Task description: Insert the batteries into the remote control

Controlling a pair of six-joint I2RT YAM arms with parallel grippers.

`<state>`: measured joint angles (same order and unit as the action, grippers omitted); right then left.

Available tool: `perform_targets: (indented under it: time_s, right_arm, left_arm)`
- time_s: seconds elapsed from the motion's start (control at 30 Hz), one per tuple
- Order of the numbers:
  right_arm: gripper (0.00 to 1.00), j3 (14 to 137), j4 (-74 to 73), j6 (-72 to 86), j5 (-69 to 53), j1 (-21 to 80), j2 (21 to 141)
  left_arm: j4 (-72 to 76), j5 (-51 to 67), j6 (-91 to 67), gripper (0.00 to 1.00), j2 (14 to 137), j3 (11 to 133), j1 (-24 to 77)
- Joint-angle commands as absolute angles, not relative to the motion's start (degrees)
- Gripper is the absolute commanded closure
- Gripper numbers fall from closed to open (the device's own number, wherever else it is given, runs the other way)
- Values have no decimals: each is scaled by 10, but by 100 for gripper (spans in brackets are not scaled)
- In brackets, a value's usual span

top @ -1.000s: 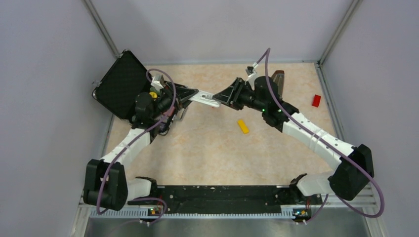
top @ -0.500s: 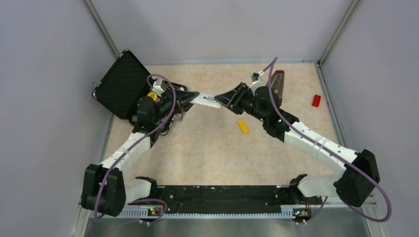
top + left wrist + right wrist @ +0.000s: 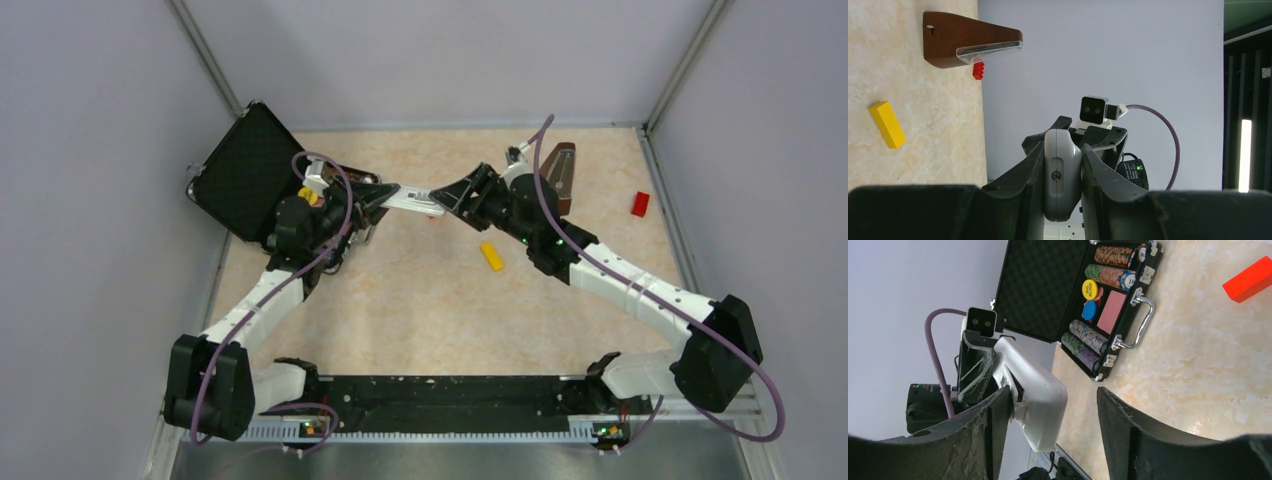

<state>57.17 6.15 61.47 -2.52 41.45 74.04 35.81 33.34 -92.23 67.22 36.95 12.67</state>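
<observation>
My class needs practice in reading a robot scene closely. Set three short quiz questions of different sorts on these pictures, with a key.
1. True or false: the left pincer clamps the remote control on both sides.
2. The right pincer is: A shut tight with nothing between; B open around the remote's end; C out of view.
3. What fills the open black case?
Key: 1 true; 2 B; 3 poker chips.
</observation>
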Motion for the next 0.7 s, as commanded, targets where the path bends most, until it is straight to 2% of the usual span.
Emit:
perform_targets:
  time_s: [0.0, 0.2, 0.4, 0.53, 0.67]
  right_arm:
    - [36, 589, 7, 584, -23, 417, 742]
    - [32, 600, 12, 581, -67, 409, 749]
    - [34, 603, 19, 579, -101, 404, 755]
    - [41, 593, 41, 593, -136, 401, 766]
    - [56, 578, 79, 609, -163, 400, 776]
  left_arm:
    - [431, 333, -928, 100, 642, 380, 128]
    - [428, 338, -924, 100, 643, 384, 128]
    - [444, 345, -929, 100, 646, 386, 128]
    - [463, 347, -946, 100, 648, 386, 128]
    - [481, 344, -967, 100, 649, 385, 129]
